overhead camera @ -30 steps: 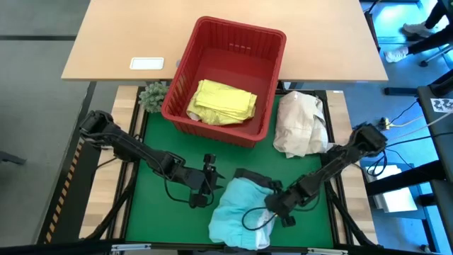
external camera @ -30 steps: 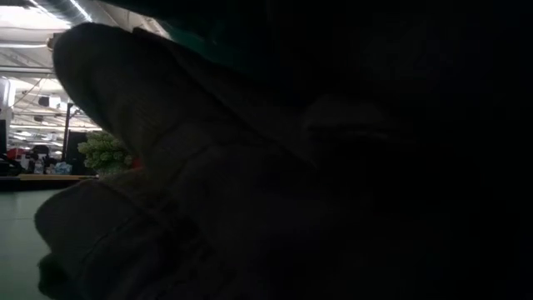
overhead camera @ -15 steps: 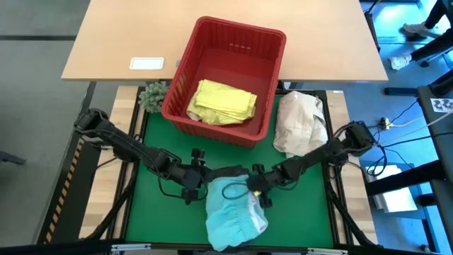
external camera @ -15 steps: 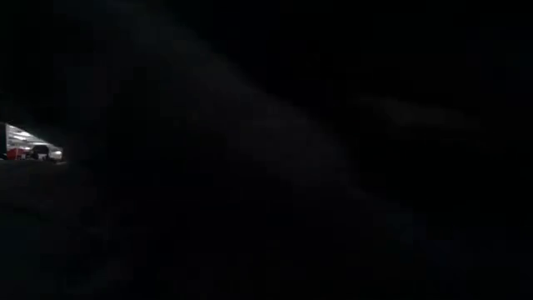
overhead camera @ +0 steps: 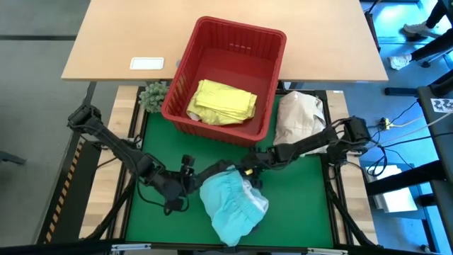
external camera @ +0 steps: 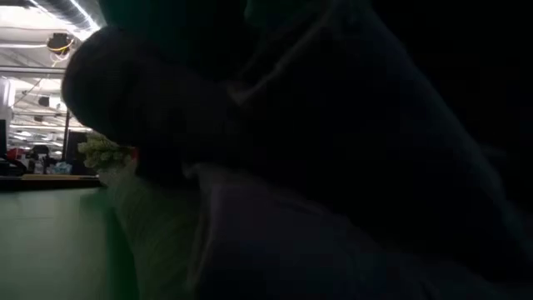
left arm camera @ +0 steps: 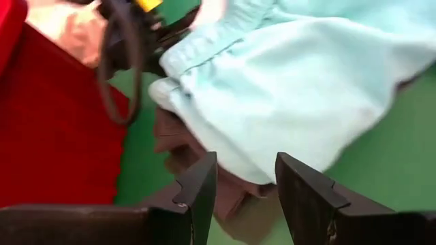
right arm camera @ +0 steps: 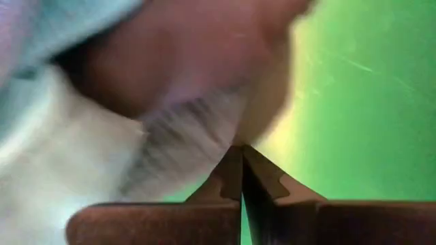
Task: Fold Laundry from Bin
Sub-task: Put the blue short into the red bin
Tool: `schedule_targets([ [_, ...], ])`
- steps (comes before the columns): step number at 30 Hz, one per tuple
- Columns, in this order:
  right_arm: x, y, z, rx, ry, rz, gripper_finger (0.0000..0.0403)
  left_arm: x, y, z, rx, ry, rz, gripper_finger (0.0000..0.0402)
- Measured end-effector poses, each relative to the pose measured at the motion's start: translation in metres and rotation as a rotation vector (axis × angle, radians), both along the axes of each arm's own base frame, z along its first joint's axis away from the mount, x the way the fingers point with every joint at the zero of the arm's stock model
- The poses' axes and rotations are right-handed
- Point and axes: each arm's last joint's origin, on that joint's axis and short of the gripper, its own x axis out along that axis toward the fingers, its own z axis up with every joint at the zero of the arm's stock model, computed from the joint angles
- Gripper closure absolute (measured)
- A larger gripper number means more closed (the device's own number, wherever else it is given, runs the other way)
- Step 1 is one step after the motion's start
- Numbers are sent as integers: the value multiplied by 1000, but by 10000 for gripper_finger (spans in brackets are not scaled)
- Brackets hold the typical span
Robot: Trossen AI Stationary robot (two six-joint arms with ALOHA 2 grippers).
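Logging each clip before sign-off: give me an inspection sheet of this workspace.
Surface: green mat on the work table; tan table behind.
Job's things: turquoise garment bunched on the mat over a darker cloth; yellow garment in the red bin.
Clutter: cream cloth bundle, green spiky ball, white card.
Grippers: left gripper open beside the garment; right gripper shut at its far edge, hold unclear.
Cables: black loop on the right arm.
Surroundings: a person's shoe on the floor.
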Motion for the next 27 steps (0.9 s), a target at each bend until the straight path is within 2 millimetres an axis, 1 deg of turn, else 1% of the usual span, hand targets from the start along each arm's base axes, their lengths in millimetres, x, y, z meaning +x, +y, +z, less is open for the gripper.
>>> schedule_targets([
  [3, -2, -2, 13, -22, 89, -10, 402, -3, -5, 0, -1, 0, -22, 257],
  [5, -6, 1, 27, -55, 136, -21, 402, -4, -7, 0, 8, -6, -20, 257],
  [7, -15, 6, 42, -98, 183, -40, 402, -5, -7, 1, 37, -27, 2, 257],
  [9, -26, 14, 56, -129, 191, -56, 402, -6, -5, 0, 83, -33, 31, 257],
  [11, -38, 23, 72, -128, 165, -70, 402, -6, 2, -5, 124, -1, 56, 258],
  [14, -56, 42, 90, -91, 105, -60, 402, -1, 23, -21, 112, 49, 109, 270],
  [17, -70, 73, 103, -39, -11, 30, 402, 1, 42, -34, 45, 46, 137, 291],
  [20, -79, 108, 107, 41, -114, 165, 402, -2, 64, -48, 6, 28, 197, 313],
  [22, -83, 129, 105, 78, -154, 233, 402, -3, 79, -59, -30, 8, 241, 325],
  [25, -86, 150, 94, 98, -160, 281, 402, -3, 91, -74, -137, -7, 257, 337],
  [27, -84, 160, 84, 108, -151, 284, 402, -2, 96, -83, -191, -16, 259, 344],
])
